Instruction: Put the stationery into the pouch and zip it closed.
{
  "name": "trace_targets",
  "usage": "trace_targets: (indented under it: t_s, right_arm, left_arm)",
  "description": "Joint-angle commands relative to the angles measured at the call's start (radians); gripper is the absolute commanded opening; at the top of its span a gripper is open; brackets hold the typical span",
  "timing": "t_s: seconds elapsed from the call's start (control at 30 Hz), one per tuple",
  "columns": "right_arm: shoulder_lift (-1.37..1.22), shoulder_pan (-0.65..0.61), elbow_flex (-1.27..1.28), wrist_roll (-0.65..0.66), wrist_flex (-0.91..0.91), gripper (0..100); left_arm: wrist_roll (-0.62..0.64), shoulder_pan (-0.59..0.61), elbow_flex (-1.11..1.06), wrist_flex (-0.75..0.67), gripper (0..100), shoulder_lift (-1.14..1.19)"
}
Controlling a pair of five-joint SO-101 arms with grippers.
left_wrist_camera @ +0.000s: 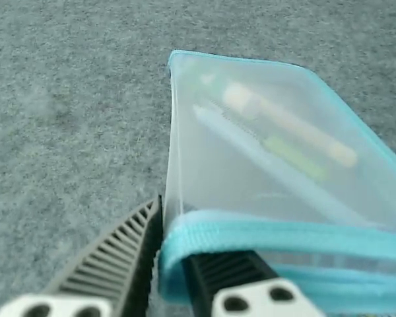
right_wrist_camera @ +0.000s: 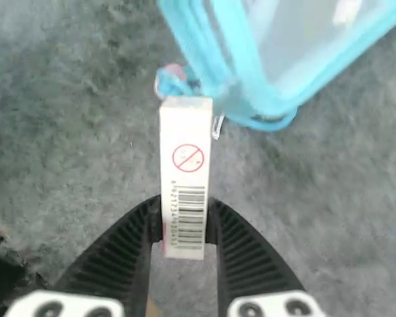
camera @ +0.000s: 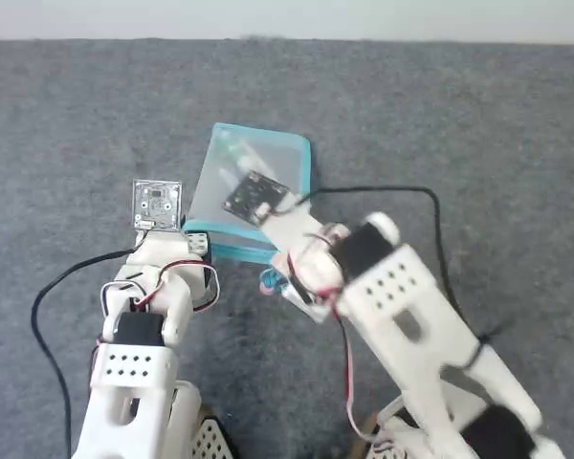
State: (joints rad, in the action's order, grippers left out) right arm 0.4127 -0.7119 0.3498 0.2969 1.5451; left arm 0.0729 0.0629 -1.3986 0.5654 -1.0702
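On grey felt (camera: 478, 134): clear pouch (left_wrist_camera: 251, 191) lying flat, pens (left_wrist_camera: 284, 132) already inside. Left gripper (left_wrist_camera: 173, 254) clamped on its blue zip-edge corner. Right gripper (right_wrist_camera: 183, 214) pinching a white eraser (right_wrist_camera: 185, 165), far end just beside the pouch mouth. Risks butting the zip band instead of slipping in, if the mouth lies flat; could also tug the corner free.

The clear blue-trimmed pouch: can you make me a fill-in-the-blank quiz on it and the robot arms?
The left gripper pinches the translucent blue-trimmed plastic pouch by its ____ edge.
Long thin pens lie ____ the pouch.
The right gripper holds a white rectangular block printed with a ____.
Missing words: zip, inside, barcode.
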Motion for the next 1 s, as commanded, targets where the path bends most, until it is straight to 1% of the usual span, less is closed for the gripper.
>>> trace_targets:
  t_s: [0.0, 0.1, 0.23, 0.37, 0.47, 0.67, 0.77, 0.87, 0.97]
  right_arm:
    - [-0.117, -0.01, -0.187, 0.0, 0.041, 0.7]
    - [-0.251, -0.013, -0.316, -0.008, 0.099, 0.7]
    - [-0.401, -0.008, -0.456, -0.064, 0.14, 0.7]
    - [-0.506, -0.008, -0.545, -0.077, 0.142, 0.7]
    - [-0.564, -0.008, -0.611, -0.129, 0.145, 0.7]
    - [-0.611, -0.012, -0.698, -0.14, 0.154, 0.7]
    - [-0.607, -0.013, -0.7, -0.123, 0.239, 0.7]
    - [-0.575, -0.002, -0.669, -0.077, 0.251, 0.7]
    - [-0.493, 0.005, -0.6, -0.069, 0.248, 0.7]
  left_arm:
    - [0.002, 0.006, 0.016, -0.04, 1, -0.031]
    - [0.002, 0.006, 0.016, -0.04, 1, -0.031]
    - [0.002, 0.006, 0.016, -0.04, 1, -0.031]
    - [0.002, 0.005, 0.016, -0.04, 1, -0.031]
    - [0.002, 0.005, 0.016, -0.04, 1, -0.031]
    - [0.002, -0.025, 0.016, -0.037, 1, -0.031]
    - [0.002, -0.018, 0.016, -0.037, 1, -0.032]
    - [0.002, -0.018, 0.016, -0.038, 1, -0.032]
    - [0.008, -0.018, 0.016, -0.04, 1, -0.029]
